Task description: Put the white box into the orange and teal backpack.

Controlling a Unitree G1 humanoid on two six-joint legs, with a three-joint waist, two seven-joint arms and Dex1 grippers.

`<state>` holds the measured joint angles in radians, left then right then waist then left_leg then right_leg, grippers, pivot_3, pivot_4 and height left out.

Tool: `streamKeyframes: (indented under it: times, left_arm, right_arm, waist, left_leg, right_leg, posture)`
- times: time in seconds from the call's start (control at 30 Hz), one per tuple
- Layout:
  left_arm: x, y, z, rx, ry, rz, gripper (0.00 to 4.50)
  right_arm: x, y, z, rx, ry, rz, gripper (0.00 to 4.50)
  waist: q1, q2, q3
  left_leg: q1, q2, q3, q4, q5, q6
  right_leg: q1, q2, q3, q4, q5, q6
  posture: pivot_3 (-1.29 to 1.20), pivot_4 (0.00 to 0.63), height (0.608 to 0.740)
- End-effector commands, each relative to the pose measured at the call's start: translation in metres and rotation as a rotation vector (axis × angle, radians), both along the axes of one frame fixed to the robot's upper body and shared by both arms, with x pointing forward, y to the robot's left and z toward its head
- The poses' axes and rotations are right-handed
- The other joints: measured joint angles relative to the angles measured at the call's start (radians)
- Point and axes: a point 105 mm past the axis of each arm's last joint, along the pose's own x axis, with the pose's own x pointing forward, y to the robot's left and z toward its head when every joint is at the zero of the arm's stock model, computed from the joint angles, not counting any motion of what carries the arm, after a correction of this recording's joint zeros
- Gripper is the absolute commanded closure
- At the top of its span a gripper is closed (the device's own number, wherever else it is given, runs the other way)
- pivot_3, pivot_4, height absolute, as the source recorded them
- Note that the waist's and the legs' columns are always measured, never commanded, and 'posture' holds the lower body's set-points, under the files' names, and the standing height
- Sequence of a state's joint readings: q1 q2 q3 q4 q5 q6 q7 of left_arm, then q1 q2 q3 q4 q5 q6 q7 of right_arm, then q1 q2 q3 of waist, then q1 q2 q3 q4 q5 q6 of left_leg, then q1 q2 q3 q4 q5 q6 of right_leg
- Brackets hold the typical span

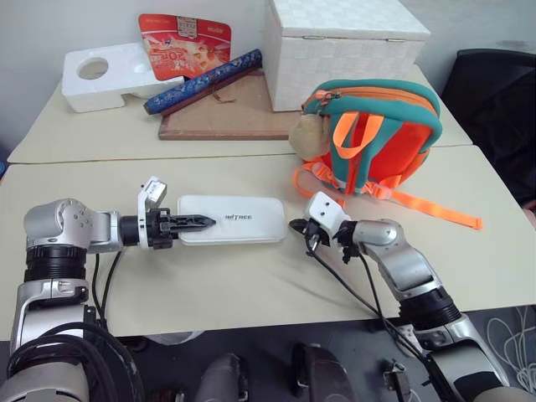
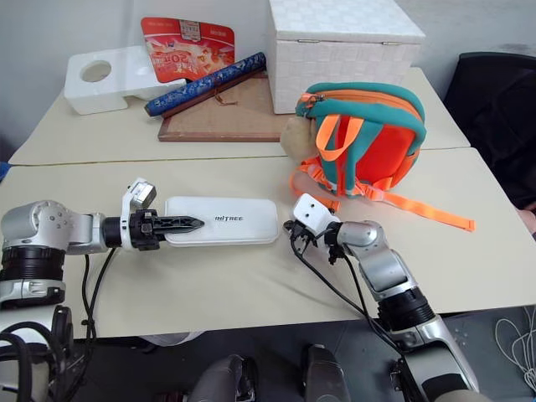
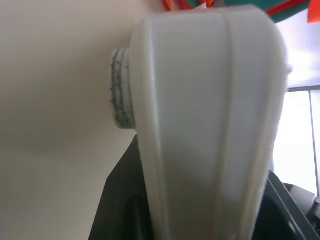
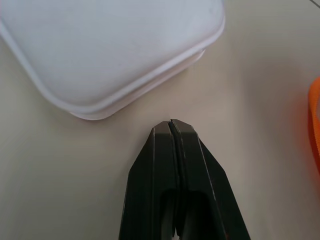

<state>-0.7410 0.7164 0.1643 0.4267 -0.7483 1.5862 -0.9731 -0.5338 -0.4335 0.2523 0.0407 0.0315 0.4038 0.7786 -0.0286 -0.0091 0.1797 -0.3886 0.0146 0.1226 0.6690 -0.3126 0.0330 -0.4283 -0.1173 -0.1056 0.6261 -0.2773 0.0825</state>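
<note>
A: Box [image 1: 232, 219] lying flat on the table [image 1: 251, 285], lettering up, in front of the backpack [image 1: 377, 134]?

B: Yes. Left gripper [image 1: 201, 222] is reaching over its near end; grip cannot be told.

A: Right gripper [image 4: 171, 131]?

B: Fingers pressed together, tip sitting just beside the box's other end, not touching.

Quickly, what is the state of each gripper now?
Left gripper: closed on the near end of the white box.
Right gripper: shut, holding nothing, just short of the box.
</note>
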Motion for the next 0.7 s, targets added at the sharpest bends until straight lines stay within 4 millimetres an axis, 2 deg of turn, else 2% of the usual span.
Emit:
streamKeyframes:
  times: [0.03,0.07,0.13,0.2,0.23,0.33,0.43,0.5,0.63,0.7]
  left_arm:
    - [-0.010,-0.009,0.028,-0.088,-0.113,-0.066,3.20]
    - [-0.009,-0.009,0.033,-0.105,-0.141,-0.057,3.20]
    - [-0.006,-0.009,0.041,-0.132,-0.178,-0.032,3.20]
    - [-0.003,-0.009,0.055,-0.155,-0.248,-0.005,3.20]
    - [-0.003,-0.009,0.062,-0.167,-0.283,0.004,3.20]
    - [-0.006,-0.006,0.079,-0.178,-0.366,0.023,3.20]
    - [-0.011,0.004,0.092,-0.158,-0.441,0.058,3.20]
    - [-0.012,0.011,0.099,-0.168,-0.463,0.081,3.20]
    - [-0.016,0.019,0.114,-0.172,-0.521,0.093,3.20]
    - [-0.023,0.016,0.119,-0.141,-0.563,0.063,3.20]
  right_arm:
    - [-0.005,-0.030,0.035,0.132,-0.026,-0.084,4.33]
    - [-0.010,-0.048,0.043,0.183,-0.004,-0.128,4.15]
    - [-0.019,-0.070,0.052,0.242,0.023,-0.179,3.59]
    - [-0.025,-0.112,0.069,0.313,0.028,-0.306,2.99]
    - [-0.029,-0.126,0.076,0.352,0.030,-0.350,2.66]
    - [-0.032,-0.144,0.095,0.467,0.037,-0.393,1.66]
    - [-0.024,-0.138,0.112,0.652,0.063,-0.352,0.66]
    - [-0.018,-0.129,0.114,0.720,0.093,-0.320,0.04]
    - [-0.002,-0.107,0.115,0.809,0.163,-0.235,0.01]
    - [0.018,-0.103,0.117,0.849,0.180,-0.255,0.01]
  waist:
    - [0.003,0.000,0.000]
    - [0.006,0.000,0.000]
    - [0.019,0.000,0.000]
    - [0.026,0.000,0.000]
    - [0.028,-0.001,0.000]
    - [0.025,-0.001,0.001]
    - [0.007,-0.001,0.001]
    - [0.000,-0.001,0.001]
    - [-0.001,-0.002,0.001]
    - [-0.002,-0.002,0.001]
  left_leg:
    - [0.000,0.000,0.000,0.000,0.000,0.000]
    - [-0.001,0.000,-0.001,0.000,0.000,0.000]
    - [-0.002,-0.001,-0.002,0.002,0.000,0.000]
    - [-0.002,0.000,-0.003,0.005,0.000,0.001]
    - [-0.002,0.000,-0.003,0.005,0.000,0.001]
    - [-0.002,0.000,-0.003,0.005,-0.001,0.001]
    - [0.000,0.001,-0.002,0.003,-0.001,-0.001]
    - [0.001,0.002,-0.002,0.001,0.000,-0.002]
    - [0.001,0.002,-0.002,-0.002,0.000,-0.003]
    - [0.001,0.001,-0.001,-0.002,0.000,-0.003]
  right_leg:
    - [0.000,0.000,0.000,0.000,0.000,0.000]
    - [0.000,0.000,0.000,0.000,0.000,0.000]
    - [0.000,-0.001,0.001,-0.001,0.000,0.000]
    - [0.001,-0.001,0.001,0.000,0.000,0.000]
    - [0.001,-0.001,0.001,0.000,0.000,0.000]
    - [0.001,-0.003,0.001,0.001,0.000,0.001]
    - [0.001,-0.004,0.002,0.001,0.000,0.000]
    - [0.001,-0.002,0.002,0.000,0.000,0.000]
    - [0.000,0.001,0.003,0.000,0.000,-0.001]
    - [-0.001,0.001,0.003,0.000,0.000,-0.001]
  posture:
    - [0.00,0.150,0.740]
    - [0.00,0.150,0.740]
    - [0.00,0.150,0.740]
    - [0.00,0.150,0.740]
    - [0.00,0.150,0.740]
    - [0.00,0.150,0.740]
    - [0.00,0.150,0.740]
    - [0.00,0.150,0.740]
    - [0.00,0.150,0.740]
    - [0.00,0.150,0.740]
